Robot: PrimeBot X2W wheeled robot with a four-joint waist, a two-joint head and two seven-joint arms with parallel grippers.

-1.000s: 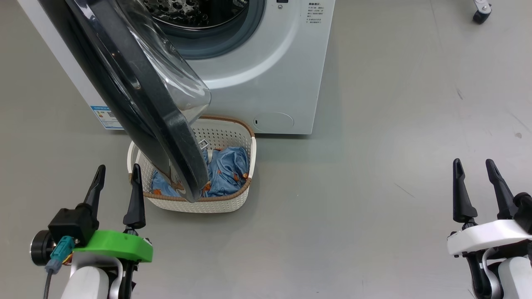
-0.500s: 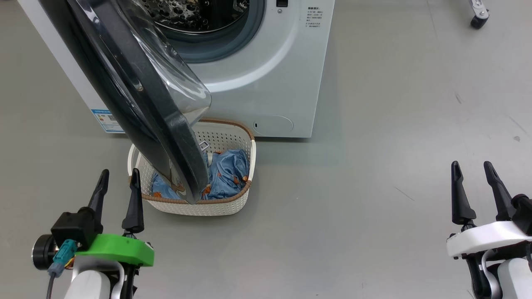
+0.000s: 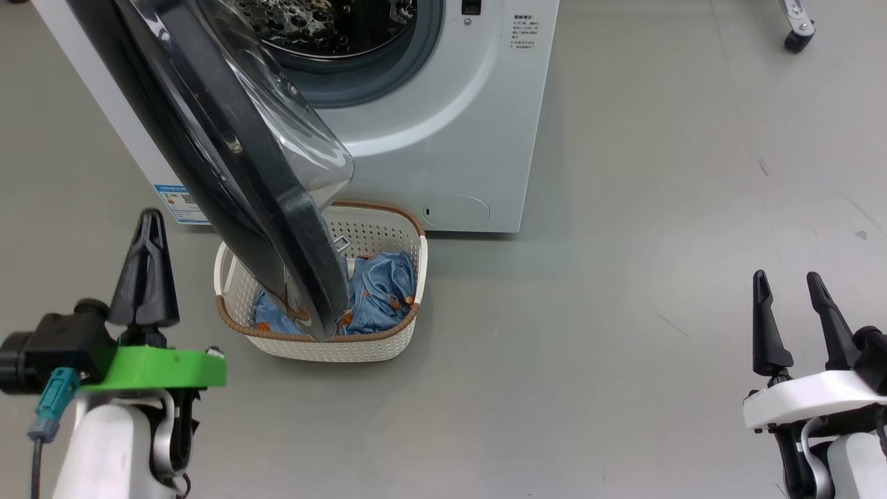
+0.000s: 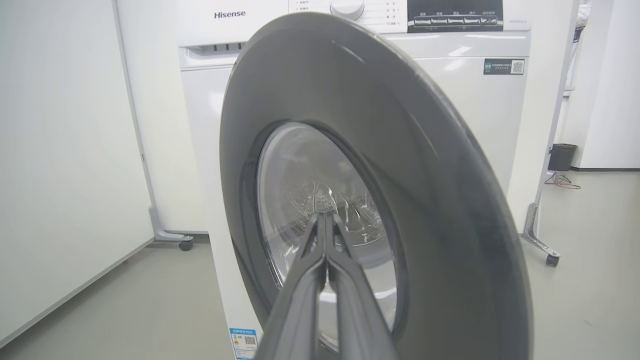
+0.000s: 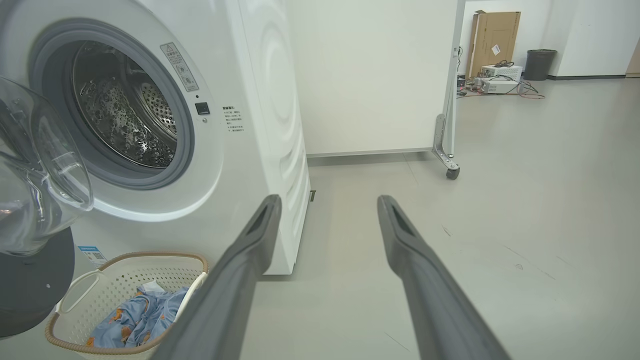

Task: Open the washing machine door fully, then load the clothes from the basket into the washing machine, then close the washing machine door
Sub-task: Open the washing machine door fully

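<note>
In the head view the washing machine (image 3: 450,132) is a smooth white box on a matte grey floor (image 3: 624,312). Its steel drum (image 3: 312,24) is pitted with holes and ringed by a grey gasket (image 3: 388,76). The washing machine door (image 3: 229,159) swings out toward the camera. It has a broad glossy black rim around a bulging clear glass bowl (image 3: 305,152). Its lower edge hangs over the basket (image 3: 326,346), a rounded cream tub of perforated plastic with a brown woven rim, which stands on the floor just before the machine. The clothes (image 3: 381,291) lie crumpled inside it, shiny light-blue satin with small orange figures. The left end effector (image 3: 149,216) is seen side-on above a green bracket (image 3: 156,367), left of the door and apart from it. The right end effector (image 3: 786,277) stands well to the right, its two tapered dark fingers parted and holding nothing.

In the left wrist view the left end effector (image 4: 325,216) has its fingers pressed together, tips meeting, with nothing between them. They point at the door's (image 4: 425,165) round glass centre (image 4: 300,190). The white machine front (image 4: 200,125) carries a dial (image 4: 346,7) above.

In the right wrist view the right end effector (image 5: 328,200) shows a wide gap between its fingers. To the left are the open drum (image 5: 125,125), the glass bowl (image 5: 40,190), and the basket (image 5: 165,256) with the clothes (image 5: 135,320) in it. A cardboard box (image 5: 492,37) stands far off.
</note>
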